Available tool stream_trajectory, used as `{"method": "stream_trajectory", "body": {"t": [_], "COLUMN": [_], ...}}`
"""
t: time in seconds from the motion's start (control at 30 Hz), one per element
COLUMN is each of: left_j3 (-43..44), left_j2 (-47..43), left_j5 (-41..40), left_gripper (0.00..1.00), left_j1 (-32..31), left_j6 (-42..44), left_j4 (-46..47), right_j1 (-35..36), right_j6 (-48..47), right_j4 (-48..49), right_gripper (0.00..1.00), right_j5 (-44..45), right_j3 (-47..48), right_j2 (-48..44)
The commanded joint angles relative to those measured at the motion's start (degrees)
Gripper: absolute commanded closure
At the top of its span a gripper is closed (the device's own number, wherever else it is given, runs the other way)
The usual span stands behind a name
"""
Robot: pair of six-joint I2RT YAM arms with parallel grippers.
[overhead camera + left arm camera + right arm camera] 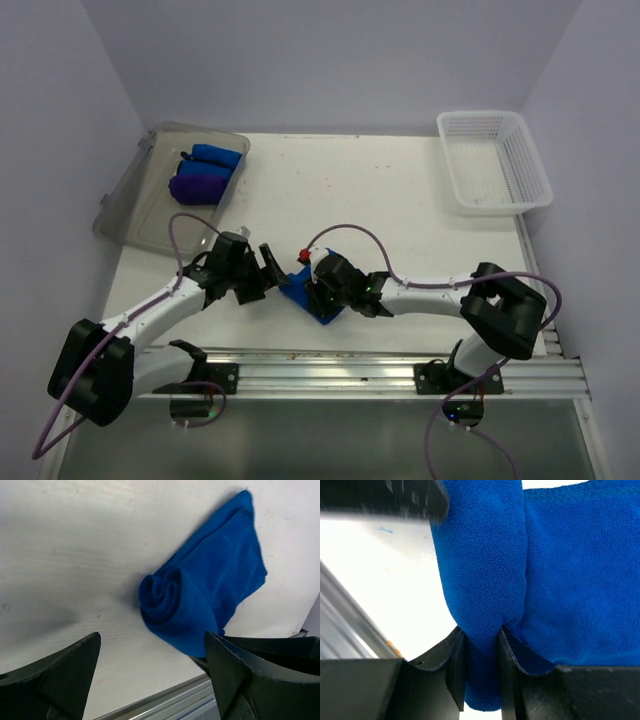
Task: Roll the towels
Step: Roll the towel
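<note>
The right gripper (481,665) pinches the half-rolled blue towel (200,595) at the table's (400,200) front edge, seemingly to steady the roll, while the left gripper (150,680) hovers beside, wide and empty.

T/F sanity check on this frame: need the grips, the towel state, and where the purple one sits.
1. The right gripper is shut on the blue towel. True.
2. The left gripper is clamped on it too. False: its jaws stand open.
3. One end of the blue towel is rolled into a spiral. True.
4. The purple towel lies in the white basket. False: it lies in the grey tray, beside rolled blue towels.
</note>
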Motion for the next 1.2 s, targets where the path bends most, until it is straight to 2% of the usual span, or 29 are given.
{"method": "stream_trajectory", "body": {"t": [0.0,0.23,0.5,0.77,0.83,0.93,1.0,1.07,1.13,1.17], "left_j3": [-3.2,-5.6,-7.0,-6.2,-5.6,-4.2,-2.2,-0.9,0.9,1.5], "left_j2": [-1.3,-1.1,4.0,11.5,13.0,14.1,14.4,14.5,14.5,14.5], "left_j5": [3.2,3.4,3.0,1.4,1.2,1.0,0.8,0.9,0.9,1.0], "left_gripper": [0.12,0.11,0.12,0.21,0.27,0.46,0.49,0.50,0.50,0.50], "left_j1": [0.2,-1.7,-5.3,-9.6,-9.6,-9.6,-9.6,-9.6,-9.6,-9.6], "left_j6": [-3.2,-5.1,-8.5,-11.9,-12.0,-11.5,-10.9,-10.1,-9.8,-9.4], "left_j4": [4.9,9.4,16.5,22.8,22.9,21.3,19.2,14.9,11.5,10.6], "right_j1": [-2.2,-8.3,-13.2,-16.7,-16.8,-16.8,-16.9,-16.4,-15.7,-14.8], "right_j6": [5.9,10.5,19.1,26.7,27.0,27.0,25.5,20.0,16.2,13.5], "right_j4": [0.0,6.4,15.4,23.5,23.1,21.0,18.4,7.9,-3.7,-6.9], "right_gripper": [0.86,0.86,0.85,0.84,0.83,0.76,0.61,0.48,0.43,0.39], "right_j5": [-11.7,-27.6,-37.0,-44.0,-44.6,-44.7,-43.5,-36.9,-30.7,-23.8], "right_j3": [-2.2,-3.9,-7.5,-9.5,-9.3,-8.8,-8.6,-6.5,-4.0,-3.3], "right_j2": [0.3,2.0,4.3,8.8,8.8,8.5,6.1,2.7,-4.1,-6.4]}}
